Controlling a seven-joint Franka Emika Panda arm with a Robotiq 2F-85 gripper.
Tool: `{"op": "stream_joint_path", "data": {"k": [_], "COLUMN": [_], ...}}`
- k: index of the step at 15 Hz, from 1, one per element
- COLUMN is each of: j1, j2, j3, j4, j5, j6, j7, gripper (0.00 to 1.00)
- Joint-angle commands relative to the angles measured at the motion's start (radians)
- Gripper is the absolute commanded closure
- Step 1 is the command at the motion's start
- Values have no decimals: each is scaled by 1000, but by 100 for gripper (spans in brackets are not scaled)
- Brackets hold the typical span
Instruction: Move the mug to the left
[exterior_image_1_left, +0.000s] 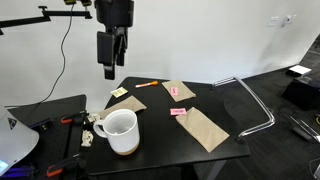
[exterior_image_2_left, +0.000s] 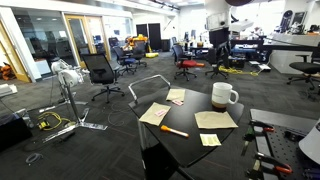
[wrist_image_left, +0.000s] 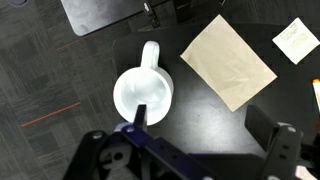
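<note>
hand (exterior_image_1_left: 112, 66) hangs high over the counter (exterior_image_1_left: 160, 128), fingers spread wide, gripping nothing. mug (exterior_image_1_left: 120, 131) stands upright well below it, near the counter edge. In the wrist view it sits toward one finger rather than centred between them. Black counter also carries brown paper packets (exterior_image_1_left: 205, 128) and an orange pen (exterior_image_1_left: 147, 83). Open office, swivel chairs (exterior_image_2_left: 100, 68), dark carpet.

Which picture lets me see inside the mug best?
The wrist view: it looks straight down into the mug, showing its white inside and handle. In exterior view 2 the mug is small and seen from the side; in exterior view 1 it is larger but seen at a slant.
</note>
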Motion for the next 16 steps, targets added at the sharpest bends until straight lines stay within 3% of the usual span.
{"op": "stream_joint_path", "data": {"k": [1, 16], "j1": [-23, -70], "j2": [-30, -36], "j3": [14, 6], "j4": [-52, -152], "j5": [-1, -9], "j6": [30, 193], "j7": [66, 109], "gripper": [0, 0]}}
